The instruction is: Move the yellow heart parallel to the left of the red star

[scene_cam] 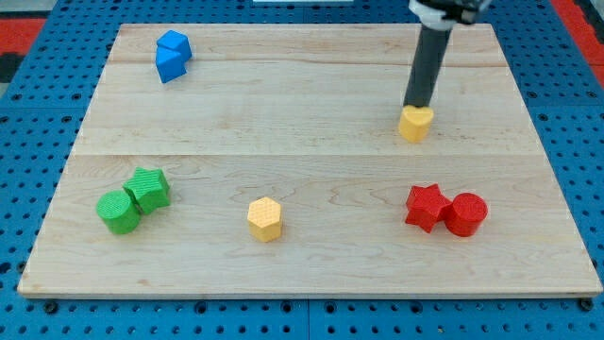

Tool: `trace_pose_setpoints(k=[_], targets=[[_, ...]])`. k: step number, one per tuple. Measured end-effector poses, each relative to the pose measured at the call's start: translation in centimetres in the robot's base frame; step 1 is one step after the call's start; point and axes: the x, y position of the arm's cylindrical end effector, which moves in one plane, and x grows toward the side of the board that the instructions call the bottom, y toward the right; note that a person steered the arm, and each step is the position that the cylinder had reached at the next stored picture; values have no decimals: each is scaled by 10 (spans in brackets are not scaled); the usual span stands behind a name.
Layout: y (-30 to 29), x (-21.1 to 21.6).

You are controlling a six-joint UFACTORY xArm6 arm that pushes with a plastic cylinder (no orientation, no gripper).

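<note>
The yellow heart (415, 124) lies at the board's upper right. My tip (414, 106) touches its top edge, the dark rod rising from it toward the view's top. The red star (426, 207) lies at the lower right, below the heart, touching a red cylinder (465, 213) on its right.
A yellow hexagon (265, 219) lies at the lower middle. A green cylinder (117, 212) and a green block (148, 189) touch at the lower left. A blue block (172, 55) lies at the upper left. The wooden board (302, 274) rests on a blue pegboard.
</note>
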Motion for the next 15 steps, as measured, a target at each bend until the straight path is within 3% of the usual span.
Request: trace_pose_setpoints(k=[1,3,4,6,7,8,9,10,12,15], targets=[[0,51],[51,88],[23,91],[-72,56],[-106,75],[-87,52],[-43,57],[-49,82],[-126,87],[-159,89]])
